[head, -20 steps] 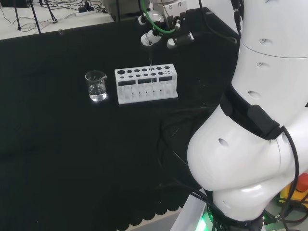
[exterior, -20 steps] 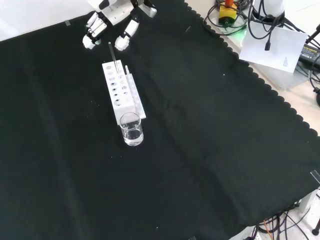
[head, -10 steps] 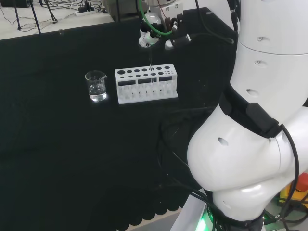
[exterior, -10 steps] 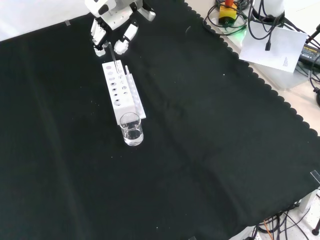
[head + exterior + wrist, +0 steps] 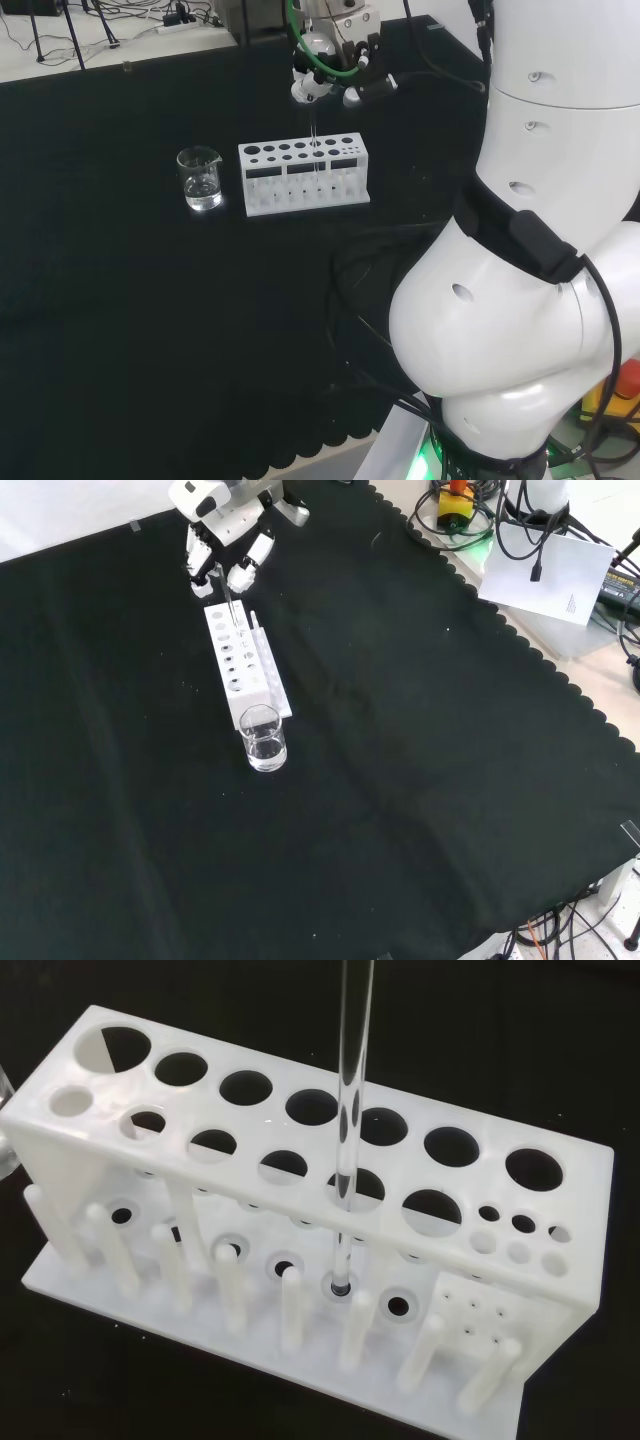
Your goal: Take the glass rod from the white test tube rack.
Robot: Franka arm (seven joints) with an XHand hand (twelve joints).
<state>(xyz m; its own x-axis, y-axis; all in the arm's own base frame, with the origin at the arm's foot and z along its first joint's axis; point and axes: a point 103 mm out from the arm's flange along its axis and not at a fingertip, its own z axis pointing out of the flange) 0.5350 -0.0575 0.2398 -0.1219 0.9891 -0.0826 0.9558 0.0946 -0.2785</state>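
Even, bright overhead light falls on the bench, and the black cloth (image 5: pixel 420 780) below the hand (image 5: pixel 225 540) soaks it up, showing almost no shadows in the head and front views. Just under the hand the white test tube rack (image 5: pixel 300 1230) is nearly overexposed in the wrist view, with soft grey shading inside its holes, and the glass rod (image 5: pixel 348 1130) carries thin bright streaks of glare. Beyond the rack from the hand, the beaker (image 5: pixel 200 178) shows small highlights on its rim

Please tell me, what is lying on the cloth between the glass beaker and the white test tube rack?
Nothing. In the head view, bare black cloth separates the glass beaker from the white test tube rack. The front view shows the two close together.
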